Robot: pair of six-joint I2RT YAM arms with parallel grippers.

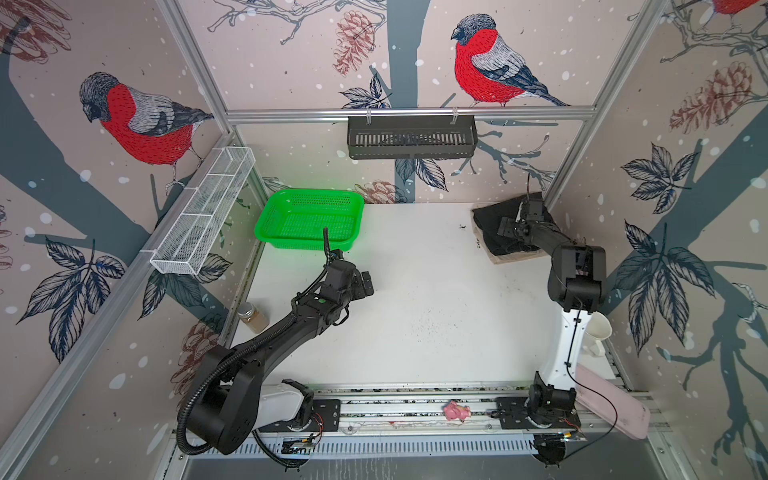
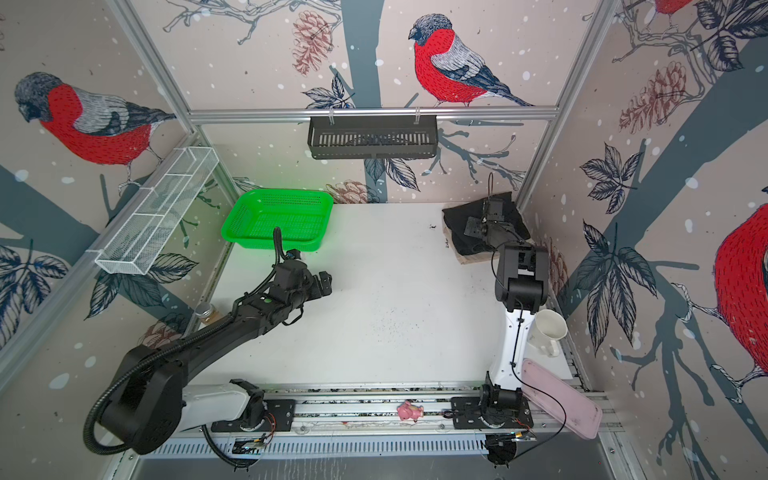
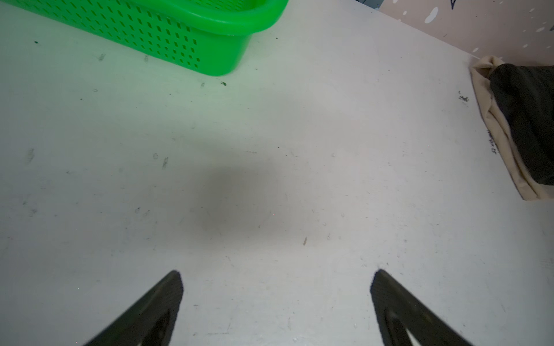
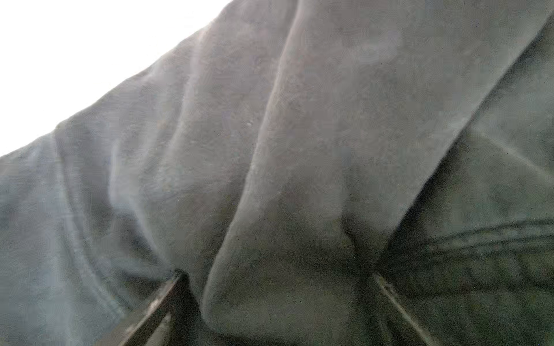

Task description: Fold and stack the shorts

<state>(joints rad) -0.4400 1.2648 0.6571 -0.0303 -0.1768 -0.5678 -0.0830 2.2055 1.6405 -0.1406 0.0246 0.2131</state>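
The black shorts lie folded on top of the beige shorts in the table's back right corner; the left wrist view shows both, black shorts over beige shorts. My right gripper is down on the black pair. In the right wrist view the right gripper stands with its fingers wide apart, and a soft ridge of black shorts bulges between them unpinched. My left gripper hovers open over bare table, holding nothing.
A green basket stands at the back left. A jar sits by the left edge. A white cup and a pink tray are at the right edge. A pink toy lies on the front rail.
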